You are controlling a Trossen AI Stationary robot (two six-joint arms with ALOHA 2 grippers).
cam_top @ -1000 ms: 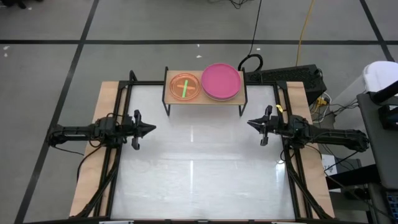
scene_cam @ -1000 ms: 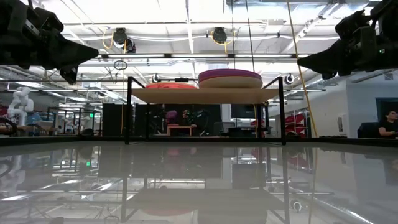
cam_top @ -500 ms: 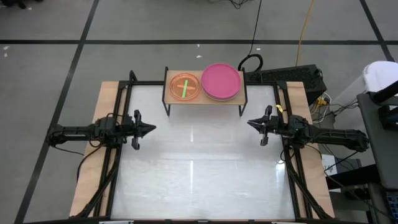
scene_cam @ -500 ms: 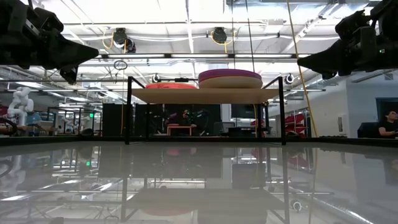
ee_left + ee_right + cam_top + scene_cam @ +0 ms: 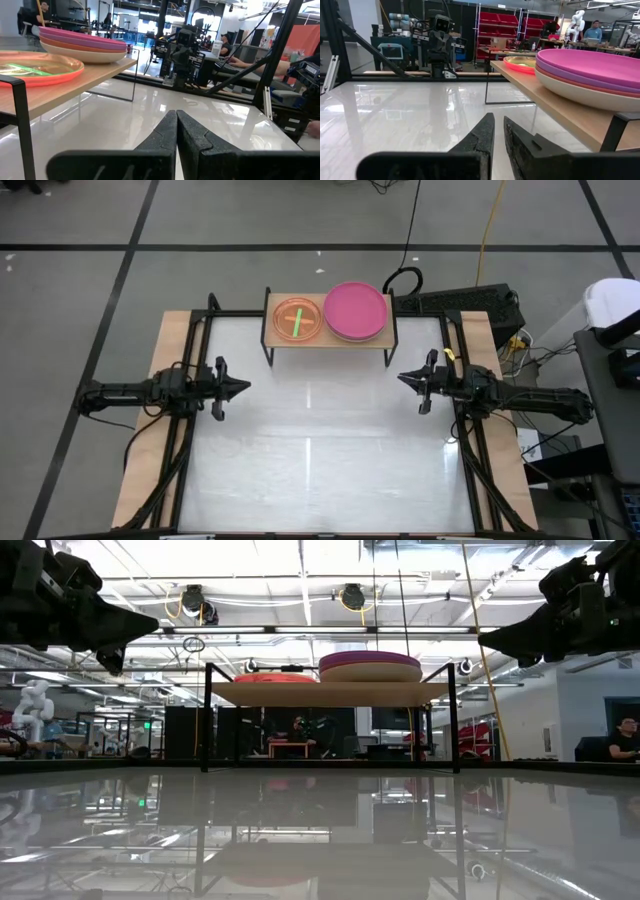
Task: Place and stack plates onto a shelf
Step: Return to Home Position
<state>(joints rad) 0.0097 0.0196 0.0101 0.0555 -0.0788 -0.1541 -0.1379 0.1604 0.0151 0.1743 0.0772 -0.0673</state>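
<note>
The shelf (image 5: pixel 328 338) stands at the table's far edge on thin black legs. On its left half lies a stack of small translucent orange plates (image 5: pixel 297 320), the top one with a green bar. On its right half sits a stack of large plates (image 5: pixel 356 310), magenta on top, then purple and reddish ones, with beige at the bottom (image 5: pixel 590 75). My left gripper (image 5: pixel 245 387) hovers shut over the table's left side. My right gripper (image 5: pixel 401 377) hovers shut over the right side. The two point at each other, and both appear above the shelf board in the low view.
White glossy tabletop (image 5: pixel 310 450) between the arms, framed by black rails on wood strips (image 5: pixel 180 330). The shelf's black legs (image 5: pixel 207 720) stand on the far part. Cables and equipment lie beyond the far right corner (image 5: pixel 470 300). People sit in the room behind (image 5: pixel 625 738).
</note>
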